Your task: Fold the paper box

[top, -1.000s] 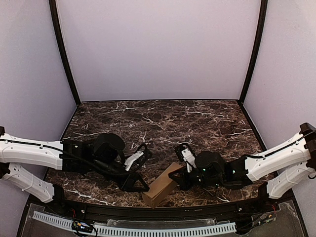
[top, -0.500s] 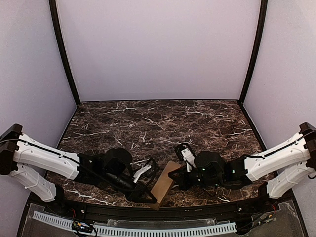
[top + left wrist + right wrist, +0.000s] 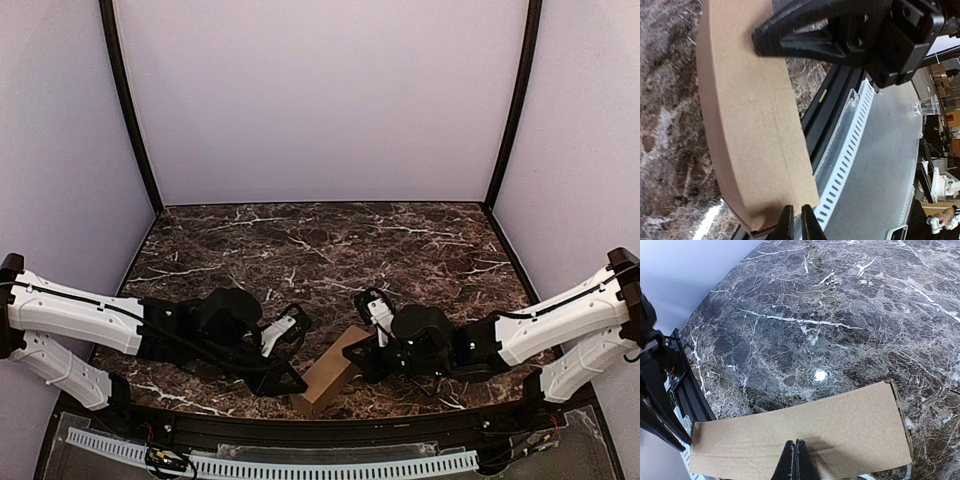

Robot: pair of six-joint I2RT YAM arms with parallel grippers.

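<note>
The paper box (image 3: pixel 328 375) is a narrow brown cardboard box lying slantwise near the table's front edge, between my two grippers. My left gripper (image 3: pixel 292 385) is at its near end. In the left wrist view its fingers (image 3: pixel 794 215) stand almost together, opening at the box's (image 3: pixel 750 125) end edge. My right gripper (image 3: pixel 362 352) is at the far end. In the right wrist view it (image 3: pixel 796 446) is shut, its tips against the broad face of the box (image 3: pixel 815 422). The right gripper also shows at the top of the left wrist view (image 3: pixel 850 40).
The dark marble table (image 3: pixel 330 250) stretches behind the box. A black front rail and a white slotted strip (image 3: pixel 300 465) run just past the box's near end, which overhangs them in the left wrist view (image 3: pixel 850 140). Purple walls close in three sides.
The left arm swung in toward the box, which turned flatter, then drew back left; the box shows its side face again. The right arm barely moved.
</note>
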